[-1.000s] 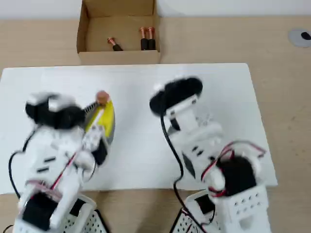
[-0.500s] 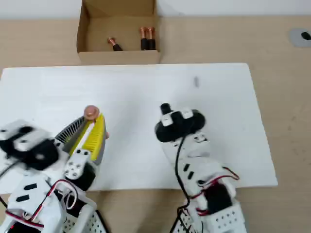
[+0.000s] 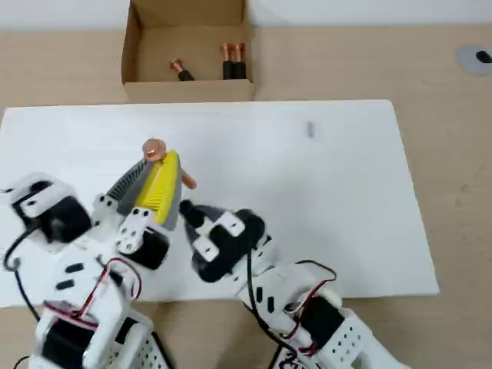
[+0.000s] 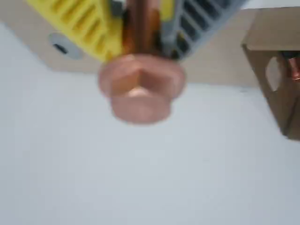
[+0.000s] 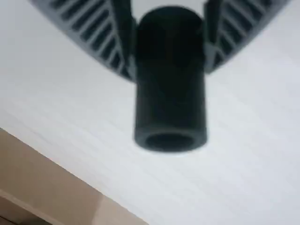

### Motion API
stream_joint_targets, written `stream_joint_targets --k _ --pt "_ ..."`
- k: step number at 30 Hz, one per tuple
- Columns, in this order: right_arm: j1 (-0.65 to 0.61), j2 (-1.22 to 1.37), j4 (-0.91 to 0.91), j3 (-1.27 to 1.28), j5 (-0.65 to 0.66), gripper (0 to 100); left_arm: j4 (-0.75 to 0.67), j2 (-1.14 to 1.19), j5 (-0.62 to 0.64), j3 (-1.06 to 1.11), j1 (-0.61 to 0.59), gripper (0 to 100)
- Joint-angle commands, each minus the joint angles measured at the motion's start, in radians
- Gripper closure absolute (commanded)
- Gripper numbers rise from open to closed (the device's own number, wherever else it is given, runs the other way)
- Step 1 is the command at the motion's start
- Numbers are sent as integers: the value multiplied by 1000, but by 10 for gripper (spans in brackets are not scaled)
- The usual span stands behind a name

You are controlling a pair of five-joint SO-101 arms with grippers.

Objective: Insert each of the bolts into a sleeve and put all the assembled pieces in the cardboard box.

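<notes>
A light wooden table (image 3: 461, 154) fills the scene, evenly lit from above. A large white sheet (image 3: 330, 200) lies flat across it. A small round grey disc (image 3: 474, 58) sits near the far edge, beside a pale wall (image 3: 369, 11).

An office or lab desk (image 3: 61, 69) — pale wood top, cable grommet (image 3: 474, 58), white work sheet (image 3: 346, 215).

Left hand (image 3: 157, 159) and right hand (image 3: 191, 215), both clamped shut, sit near each other.
</notes>
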Motion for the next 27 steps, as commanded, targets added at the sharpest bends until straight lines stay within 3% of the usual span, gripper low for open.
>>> stream_joint_targets --k 1,15,27 --pt "-27 -85 -28 1 -6 988 -29 -5 -54 34 -9 994" --pt "-24 -91 -32 1 -8 988 -26 -5 -110 109 -11 994" --pt "77 -93 -34 1 -114 988 201 -5 -149 -106 -8 994"
